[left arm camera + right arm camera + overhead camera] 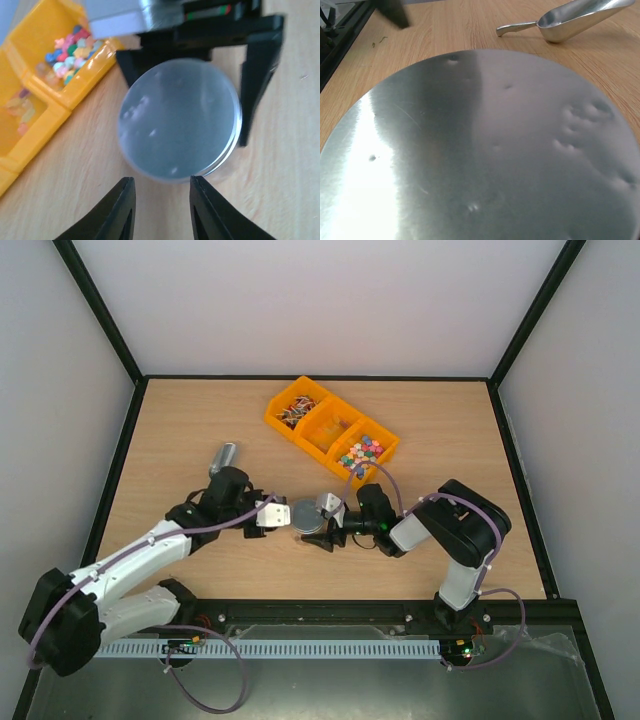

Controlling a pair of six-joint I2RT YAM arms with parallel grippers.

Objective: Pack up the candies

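Note:
The candies lie in a yellow three-compartment bin (330,430): red-white-dark pieces (293,412), amber pieces (333,428), pastel cubes (362,452), the pastel ones also showing in the left wrist view (70,50). A grey round disc (305,517) rests on the table between both grippers. My right gripper (322,523) is shut on it, its black fingers (257,85) against opposite sides of the rim. My left gripper (162,182) stands open just short of the disc's near edge, with nothing between its tips. The disc's lid (480,150) fills the right wrist view and hides that gripper's fingers.
A silver metal scoop (224,457) lies on the table behind the left arm, seen past the disc (570,19) in the right wrist view. The yellow bin (75,95) sits close behind the disc. Black frame rails border the table.

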